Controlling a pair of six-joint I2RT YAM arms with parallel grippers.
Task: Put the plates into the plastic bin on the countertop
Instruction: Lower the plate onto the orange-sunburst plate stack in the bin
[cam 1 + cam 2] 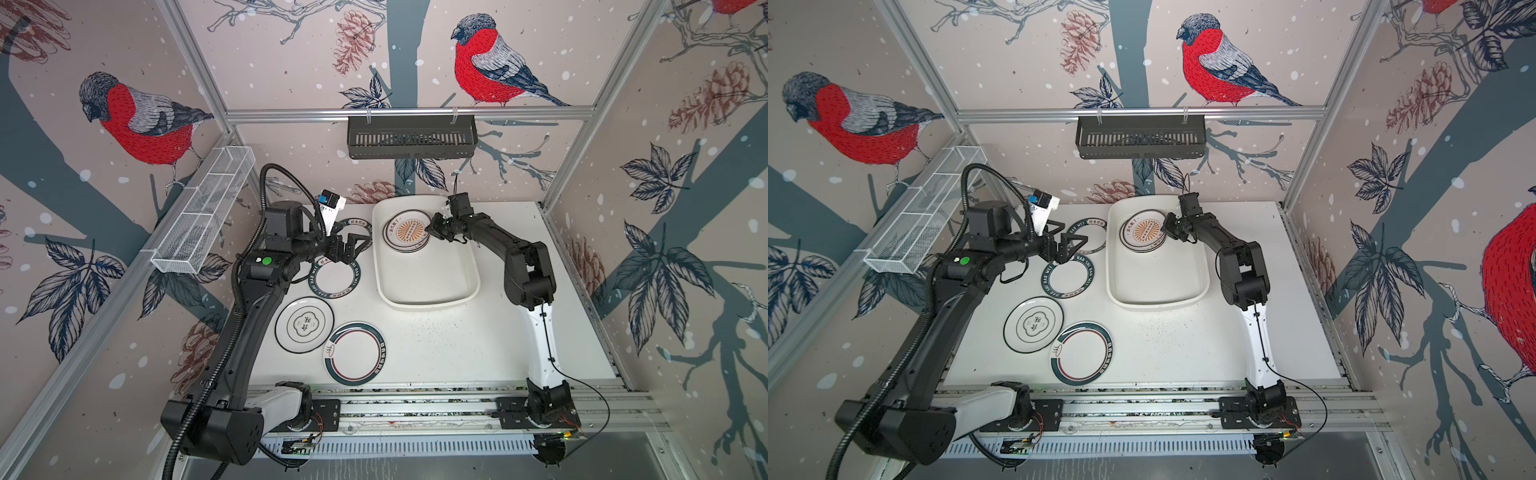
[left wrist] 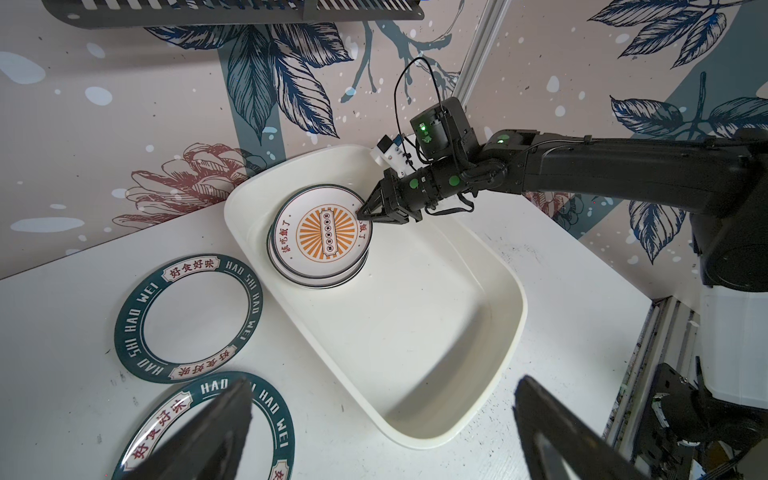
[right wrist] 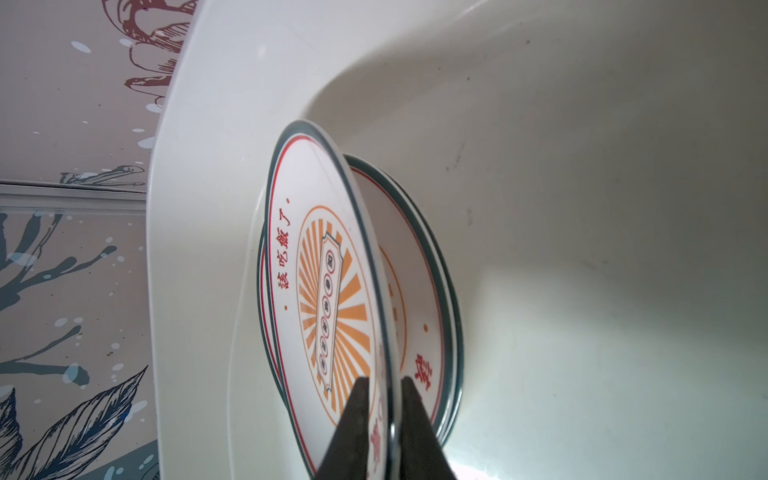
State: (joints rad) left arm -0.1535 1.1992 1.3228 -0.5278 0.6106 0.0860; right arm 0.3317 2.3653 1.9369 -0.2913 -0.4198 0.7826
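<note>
The white plastic bin (image 1: 424, 282) (image 1: 1158, 282) (image 2: 395, 332) stands at the back of the countertop (image 1: 457, 345). Two orange sunburst plates lie stacked in its far end. My right gripper (image 1: 430, 228) (image 2: 360, 215) (image 3: 384, 380) is shut on the rim of the upper one (image 1: 405, 230) (image 3: 320, 270), which tilts up off the lower one (image 3: 415, 291). My left gripper (image 1: 351, 249) (image 2: 384, 382) hangs open over two teal lettered plates (image 1: 336, 276) (image 1: 357, 226) (image 2: 189, 318) left of the bin. A quatrefoil plate (image 1: 304, 325) and a teal-and-red rimmed plate (image 1: 354, 353) lie nearer the front.
A black slotted basket (image 1: 411, 137) hangs on the back rail. A white wire-mesh tray (image 1: 203, 224) is fixed along the left rail. Aluminium rails (image 1: 415, 407) with both arm bases run along the front edge.
</note>
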